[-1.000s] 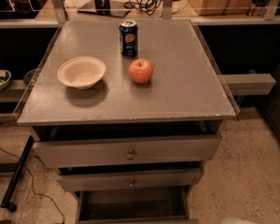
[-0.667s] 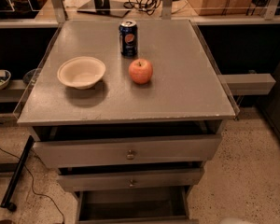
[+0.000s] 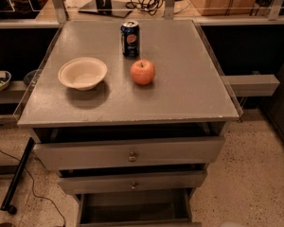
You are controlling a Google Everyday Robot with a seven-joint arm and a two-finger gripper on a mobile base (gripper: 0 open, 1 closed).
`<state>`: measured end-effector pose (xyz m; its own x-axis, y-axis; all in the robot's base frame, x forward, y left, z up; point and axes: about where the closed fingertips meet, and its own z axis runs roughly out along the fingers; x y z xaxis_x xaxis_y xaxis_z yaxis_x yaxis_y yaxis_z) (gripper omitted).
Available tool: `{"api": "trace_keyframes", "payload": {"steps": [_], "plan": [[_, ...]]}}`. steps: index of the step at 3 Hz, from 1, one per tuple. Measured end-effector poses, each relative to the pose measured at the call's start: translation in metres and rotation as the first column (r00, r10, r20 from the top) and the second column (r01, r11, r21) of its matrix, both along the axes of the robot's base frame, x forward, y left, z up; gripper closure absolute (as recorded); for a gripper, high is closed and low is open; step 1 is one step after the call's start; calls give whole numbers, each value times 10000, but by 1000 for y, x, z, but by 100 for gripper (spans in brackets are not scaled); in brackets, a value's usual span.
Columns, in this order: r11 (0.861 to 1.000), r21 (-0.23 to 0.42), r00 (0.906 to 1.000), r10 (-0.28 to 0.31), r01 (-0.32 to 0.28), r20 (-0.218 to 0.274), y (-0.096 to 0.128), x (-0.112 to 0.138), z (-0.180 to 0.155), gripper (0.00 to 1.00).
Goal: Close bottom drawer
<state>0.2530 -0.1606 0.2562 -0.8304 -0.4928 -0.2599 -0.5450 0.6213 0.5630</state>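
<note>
Bottom drawer (image 3: 132, 207) stood pulled out beneath the counter's (image 3: 180, 93) front edge; stiff metal, probably sliding easily, likely best pushed flat on its front. Gripper was out of view, jaws' state untellable.

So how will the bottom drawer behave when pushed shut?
The bottom drawer looks empty and metal, so probably light and stiff; pulled well out, it should likely slide straight in. The apple may roll if jolted. The hand is not in view.
</note>
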Motion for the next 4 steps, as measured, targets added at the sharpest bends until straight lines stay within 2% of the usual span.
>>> {"api": "trace_keyframes", "payload": {"steps": [1, 3, 4], "plan": [[9984, 150, 9981, -546, 542, 275, 9, 26, -10, 100], [9964, 500, 9974, -690, 678, 230, 13, 27, -21, 100], [9915, 764, 9944, -1057, 1053, 20, 34, 43, -48, 100]]}}
